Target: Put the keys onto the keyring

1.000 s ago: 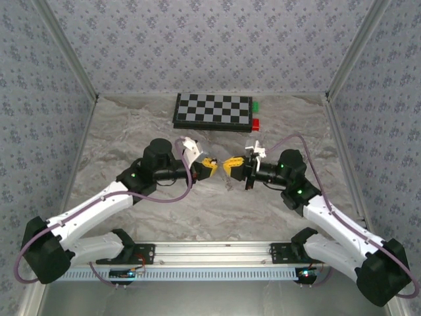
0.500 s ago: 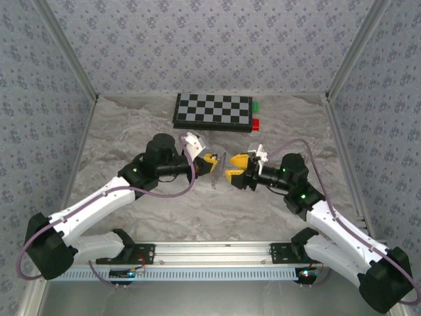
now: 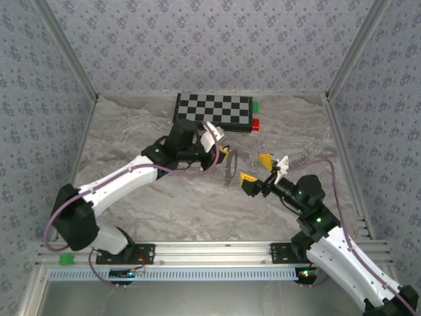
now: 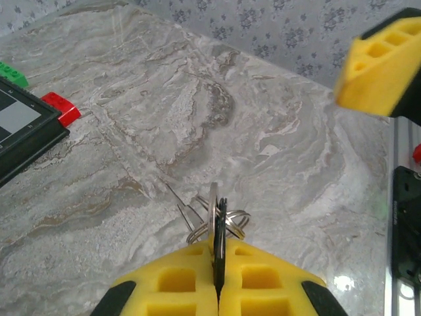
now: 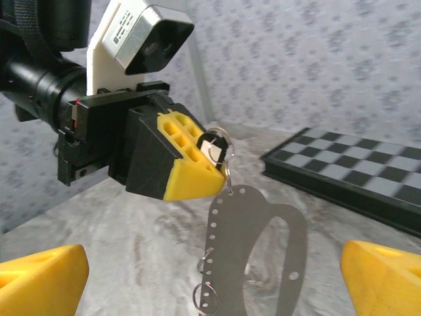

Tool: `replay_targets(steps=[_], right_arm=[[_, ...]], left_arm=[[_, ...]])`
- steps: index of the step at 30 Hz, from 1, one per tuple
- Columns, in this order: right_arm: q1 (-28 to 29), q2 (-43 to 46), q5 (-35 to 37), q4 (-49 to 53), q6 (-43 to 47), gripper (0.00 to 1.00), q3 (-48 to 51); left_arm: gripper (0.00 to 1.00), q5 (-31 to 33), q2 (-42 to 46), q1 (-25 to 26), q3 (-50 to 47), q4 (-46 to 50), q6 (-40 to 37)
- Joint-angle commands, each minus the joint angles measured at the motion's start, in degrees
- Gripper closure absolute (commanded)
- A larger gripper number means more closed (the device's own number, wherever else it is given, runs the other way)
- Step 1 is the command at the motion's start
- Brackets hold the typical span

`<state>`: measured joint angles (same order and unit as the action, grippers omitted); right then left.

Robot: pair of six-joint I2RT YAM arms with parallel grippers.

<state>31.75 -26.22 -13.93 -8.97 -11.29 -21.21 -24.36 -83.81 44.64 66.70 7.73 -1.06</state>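
Note:
My left gripper [image 3: 222, 155] is shut on the key [image 5: 215, 147], a small black head with a silvery part, pinched between the yellow fingers [image 4: 263, 276]. A small ring links the key to the keyring [image 5: 245, 243], a flat grey elongated loop with holes and little split rings, which hangs free below the left gripper [image 5: 197, 172]. From above the keyring [image 3: 230, 172] dangles over the table's middle. In the left wrist view it shows edge-on [image 4: 213, 203]. My right gripper [image 3: 257, 168] stands open just right of the keyring, apart from it, its yellow pads [image 5: 41, 278] wide on either side.
A chessboard [image 3: 212, 111] lies at the back of the marble table [image 3: 131, 131], with a green block [image 3: 256, 105] and a red block [image 3: 256, 123] at its right end. The walls close in on three sides.
The right gripper has opened and drawn back to the right. The left arm has swung toward the back, carrying the key with the keyring hanging from it.

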Motion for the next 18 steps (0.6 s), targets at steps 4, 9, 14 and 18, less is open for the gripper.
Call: replay_targets(steps=[4,9,14,18], right_arm=[[-0.7,8.5,17.0,7.3,-0.1,0.0,3.6],[-1.4,13.6,25.0,10.4,-1.7,0.0,5.7],[-1.8,15.2,29.6,12.4,-4.3,0.0,5.5],[-1.9,16.2,30.2,14.0,-4.6,0.0,4.8]], left_arm=[[1.0,0.6,-10.4,0.2,13.1,5.0,-2.0],[1.0,1.6,-20.8,0.2,26.0,11.9,-3.4],[1.0,1.8,-29.1,1.0,36.7,15.6,-0.7],[1.0,5.0,-33.9,3.0,41.5,15.7,2.5]])
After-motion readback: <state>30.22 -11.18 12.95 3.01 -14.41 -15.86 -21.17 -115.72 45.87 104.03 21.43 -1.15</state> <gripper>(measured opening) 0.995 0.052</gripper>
